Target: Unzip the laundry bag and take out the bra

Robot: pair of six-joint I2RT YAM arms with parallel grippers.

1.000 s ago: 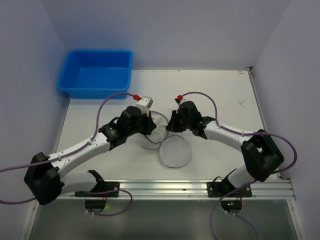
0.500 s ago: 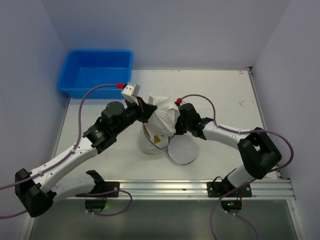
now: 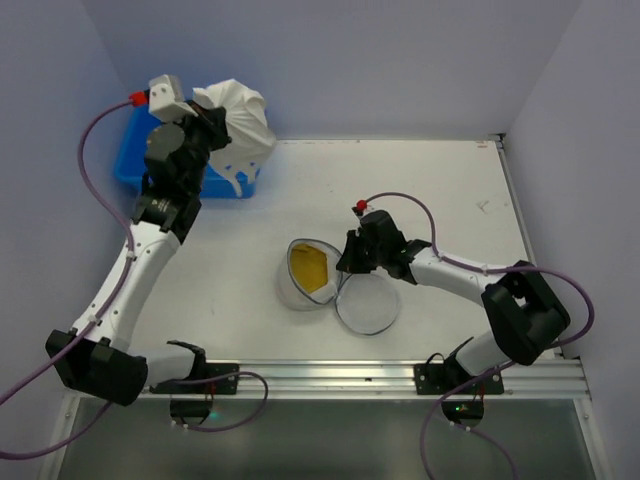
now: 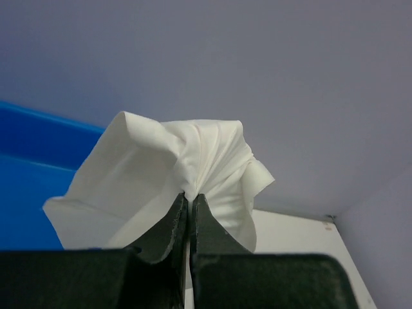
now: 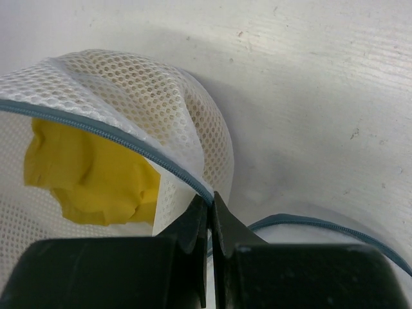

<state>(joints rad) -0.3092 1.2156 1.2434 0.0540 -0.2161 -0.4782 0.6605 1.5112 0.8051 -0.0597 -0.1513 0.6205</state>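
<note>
Clamping white bra (image 4: 193,154) in left gripper (image 4: 190,199) over blue tub (image 4: 26,193); pinching laundry bag (image 5: 141,96) rim with right gripper (image 5: 210,201), yellow cloth (image 5: 90,174) inside.

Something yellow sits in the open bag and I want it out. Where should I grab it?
Pinch the yellow piece at a crumpled fold, coming from above through the laundry bag's open mouth: its lid lies flipped aside and the right pincer pins the rim.

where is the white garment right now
Top view, far left: the white garment hangs from the shut left gripper, raised over the blue tub, well away from the laundry bag at mid-table.
</note>
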